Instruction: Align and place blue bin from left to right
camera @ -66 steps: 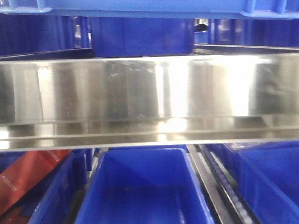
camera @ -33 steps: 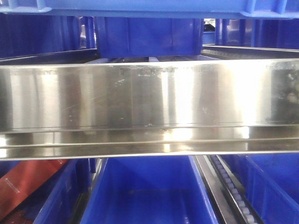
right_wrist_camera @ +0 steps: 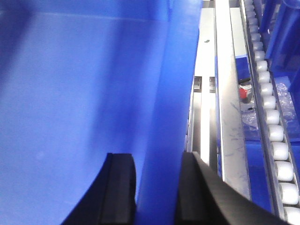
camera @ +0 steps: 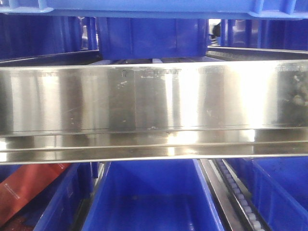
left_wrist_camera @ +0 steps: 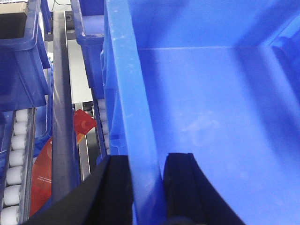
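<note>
The blue bin shows in the front view only as a bright-blue rim along the top edge. In the left wrist view its left wall runs up the frame beside the empty inside, and my left gripper is shut on that wall, one black finger outside and one inside. The right wrist view shows the bin's right wall, with my right gripper shut on it in the same way.
A shiny steel shelf beam spans the front view. Another blue bin sits behind it and an empty one lies below. Roller tracks and steel rails flank the lanes. A red packet lies lower left.
The steel beam and the bins behind it have shifted slightly down and right in the front view, then steadied. The held bin's rim stays at the top edge.
</note>
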### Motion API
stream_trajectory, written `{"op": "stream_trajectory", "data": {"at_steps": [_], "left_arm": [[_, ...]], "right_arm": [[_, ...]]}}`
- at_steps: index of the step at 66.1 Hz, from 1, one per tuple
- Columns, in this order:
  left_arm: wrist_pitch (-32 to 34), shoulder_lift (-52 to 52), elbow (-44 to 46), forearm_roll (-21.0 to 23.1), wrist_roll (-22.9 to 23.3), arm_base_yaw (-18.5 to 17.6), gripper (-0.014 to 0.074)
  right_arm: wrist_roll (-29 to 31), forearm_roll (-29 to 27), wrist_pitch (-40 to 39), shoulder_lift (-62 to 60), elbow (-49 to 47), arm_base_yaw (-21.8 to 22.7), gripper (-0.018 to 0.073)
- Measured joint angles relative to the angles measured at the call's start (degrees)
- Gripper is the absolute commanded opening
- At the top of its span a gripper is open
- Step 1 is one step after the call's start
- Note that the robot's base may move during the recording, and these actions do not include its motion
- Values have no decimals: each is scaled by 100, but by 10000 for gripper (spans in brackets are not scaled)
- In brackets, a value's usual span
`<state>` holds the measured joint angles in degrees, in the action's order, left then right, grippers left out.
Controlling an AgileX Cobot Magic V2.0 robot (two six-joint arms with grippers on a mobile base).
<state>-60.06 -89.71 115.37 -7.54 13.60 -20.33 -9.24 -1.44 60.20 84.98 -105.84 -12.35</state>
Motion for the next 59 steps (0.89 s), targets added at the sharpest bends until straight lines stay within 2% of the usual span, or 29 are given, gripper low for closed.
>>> {"op": "stream_trajectory", "data": {"at_steps": [36,59], "left_arm": [[23,-36,0,-10,0,0,-111],[-160,-780,0,-111,10,0,-111]], "right_arm": [[11,0,-79,64,0,0,-68],[160,-13,-262,822,0,213,-68]]}}
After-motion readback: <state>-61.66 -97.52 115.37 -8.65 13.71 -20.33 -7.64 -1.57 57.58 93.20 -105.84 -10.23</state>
